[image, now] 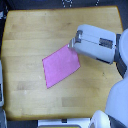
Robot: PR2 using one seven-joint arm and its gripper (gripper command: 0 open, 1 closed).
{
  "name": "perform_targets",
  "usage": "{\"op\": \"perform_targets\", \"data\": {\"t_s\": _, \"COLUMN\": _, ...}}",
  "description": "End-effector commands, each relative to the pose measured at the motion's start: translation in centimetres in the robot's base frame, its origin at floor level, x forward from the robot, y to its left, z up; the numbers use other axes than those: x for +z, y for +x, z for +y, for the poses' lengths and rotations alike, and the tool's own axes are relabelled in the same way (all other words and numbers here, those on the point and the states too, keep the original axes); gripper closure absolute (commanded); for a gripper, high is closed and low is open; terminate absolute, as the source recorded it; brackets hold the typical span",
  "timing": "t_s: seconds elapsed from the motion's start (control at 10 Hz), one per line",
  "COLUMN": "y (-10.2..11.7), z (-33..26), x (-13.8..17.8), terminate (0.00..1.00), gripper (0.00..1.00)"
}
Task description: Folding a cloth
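Cloth (61, 65) lies flat, its upper corner at the hand (73, 43).

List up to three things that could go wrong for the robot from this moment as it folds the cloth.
1. The gripper is at the top corner of the pink cloth; the image is too blurred to show a firm grasp, so the thin corner may slip.
2. The cloth lies flat; lifting one corner may drag the whole piece across the wooden table.

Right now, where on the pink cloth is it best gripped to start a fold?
Probably the upper corner of the cloth, nearest the gripper, coming from above on the exterior view's right. It lies flat like a diamond, so its corners are free to pinch and lift.
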Motion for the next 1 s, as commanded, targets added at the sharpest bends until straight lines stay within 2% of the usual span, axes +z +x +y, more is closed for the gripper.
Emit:
{"op": "perform_targets", "data": {"t_s": 0.0, "y": 0.15, "z": -0.01, "x": -2.31, "terminate": 0.0, "gripper": 0.0}}
{"op": "perform_targets", "data": {"t_s": 0.4, "y": 0.15, "z": -0.38, "x": -2.59, "terminate": 0.0, "gripper": 0.0}}
{"op": "perform_targets", "data": {"t_s": 0.5, "y": 0.1, "z": -0.33, "x": -2.56, "terminate": 0.0, "gripper": 1.0}}
{"op": "perform_targets", "data": {"t_s": 0.9, "y": 0.29, "z": 0.26, "x": -2.07, "terminate": 0.0, "gripper": 1.0}}
